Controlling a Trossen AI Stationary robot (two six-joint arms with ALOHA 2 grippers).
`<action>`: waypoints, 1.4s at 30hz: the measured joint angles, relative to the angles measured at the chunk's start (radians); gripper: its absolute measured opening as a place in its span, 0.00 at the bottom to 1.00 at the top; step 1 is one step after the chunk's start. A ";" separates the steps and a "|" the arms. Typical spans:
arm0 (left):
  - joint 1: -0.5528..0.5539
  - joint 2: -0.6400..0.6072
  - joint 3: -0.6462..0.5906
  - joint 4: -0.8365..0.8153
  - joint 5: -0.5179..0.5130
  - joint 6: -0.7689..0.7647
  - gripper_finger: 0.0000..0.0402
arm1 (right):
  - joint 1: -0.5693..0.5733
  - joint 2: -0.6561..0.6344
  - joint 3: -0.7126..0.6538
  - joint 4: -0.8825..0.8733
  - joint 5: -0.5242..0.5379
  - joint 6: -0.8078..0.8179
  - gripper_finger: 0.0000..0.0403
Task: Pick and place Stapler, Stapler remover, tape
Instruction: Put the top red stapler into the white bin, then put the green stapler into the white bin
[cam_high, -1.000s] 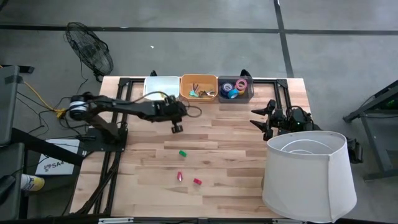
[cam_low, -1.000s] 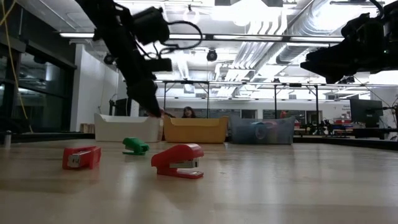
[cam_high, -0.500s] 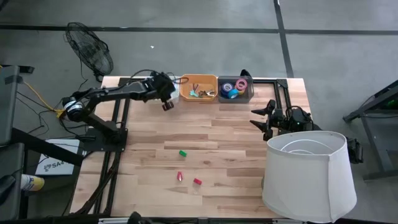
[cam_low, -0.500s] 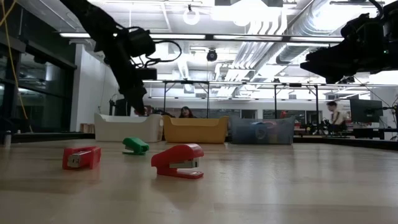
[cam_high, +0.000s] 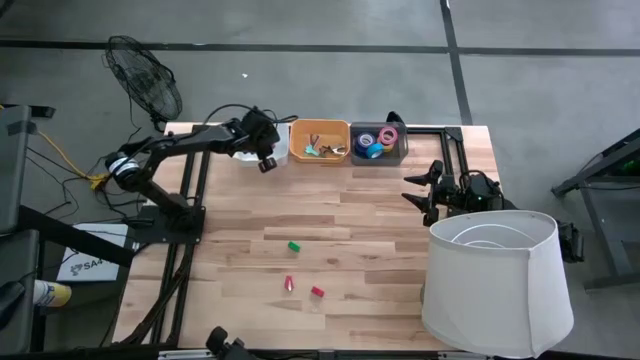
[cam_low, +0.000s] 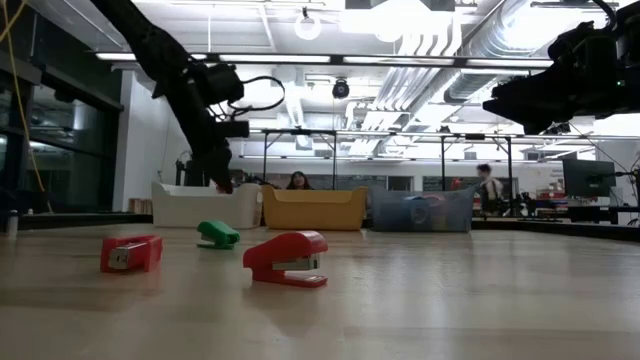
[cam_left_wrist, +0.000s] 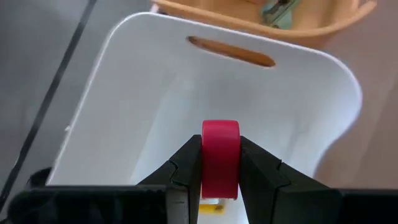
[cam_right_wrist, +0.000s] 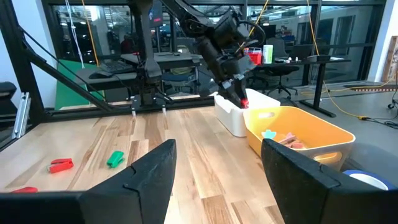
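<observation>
Left gripper (cam_left_wrist: 220, 163) pinches your small red stapler (cam_left_wrist: 220, 155); white plastic bin (cam_left_wrist: 155, 106) sits directly below it, so release straight down.

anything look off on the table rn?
One oddity: a big white lampshade sits at the right front corner, overhanging the edge, unrelated to the bins. Otherwise tidy; left gripper holds a red stapler over the white bin.

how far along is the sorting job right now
Done: tape rolls sit in the grey bin, and small items lie in the orange bin. In hand: the left gripper holds a red stapler over the white bin. Left: a green stapler and two red ones on the table.
</observation>
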 joint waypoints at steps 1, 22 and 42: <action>0.000 0.014 0.000 0.008 0.010 0.009 0.20 | 0.000 0.000 0.000 0.000 0.000 0.000 0.56; -0.003 0.018 0.000 0.025 0.030 0.029 0.41 | 0.000 0.000 0.000 -0.001 0.000 0.000 0.56; -0.263 -0.231 0.000 -0.241 0.302 0.321 0.42 | 0.000 0.000 0.000 -0.001 0.000 0.000 0.56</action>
